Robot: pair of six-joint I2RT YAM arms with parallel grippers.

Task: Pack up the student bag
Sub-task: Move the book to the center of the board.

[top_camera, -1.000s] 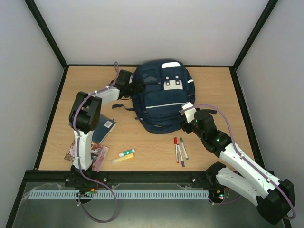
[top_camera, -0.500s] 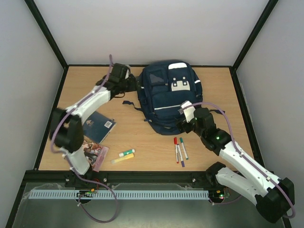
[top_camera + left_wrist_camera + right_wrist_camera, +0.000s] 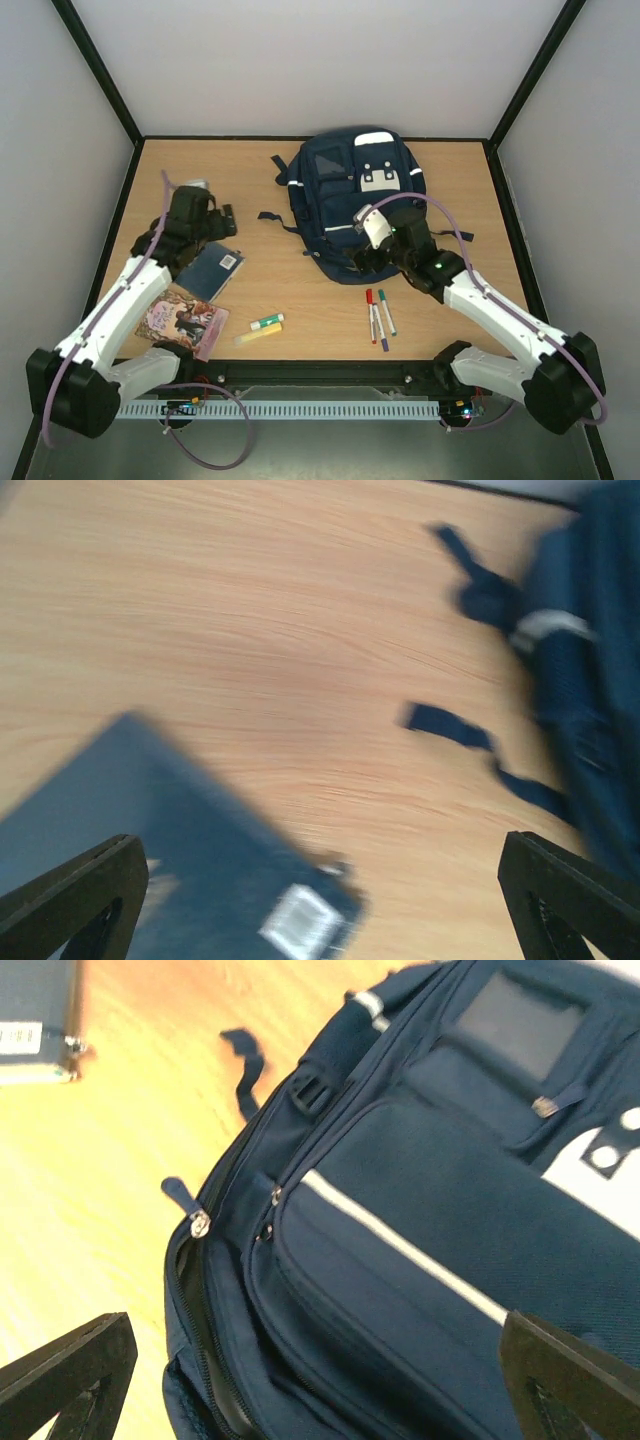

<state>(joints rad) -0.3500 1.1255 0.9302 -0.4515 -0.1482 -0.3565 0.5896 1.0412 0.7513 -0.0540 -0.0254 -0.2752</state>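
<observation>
The student bag (image 3: 355, 200) is a navy-blue backpack lying flat at the back centre of the table, front side up, with white stripes and a pale square patch. My right gripper (image 3: 361, 259) hovers open over its near end. In the right wrist view the bag (image 3: 430, 1240) fills the middle and right of the frame, a zip pull (image 3: 197, 1220) lies at its left edge, and the main zip gapes partly open below it. My left gripper (image 3: 222, 222) is open over bare wood left of the bag, holding nothing. The blurred left wrist view shows the bag (image 3: 590, 680) and its loose straps (image 3: 450, 725).
A dark blue notebook (image 3: 212, 268) lies near the left gripper, also seen in the wrist views (image 3: 150, 860) (image 3: 35, 1020). An illustrated book (image 3: 185, 320), a green highlighter (image 3: 266, 322), a yellow one (image 3: 258, 336) and three markers (image 3: 378, 315) lie along the front.
The left arm has drawn back from the bag's upper left corner to the near left, above the notebook. The right gripper has moved up over the bag. The bag shifted slightly right earlier.
</observation>
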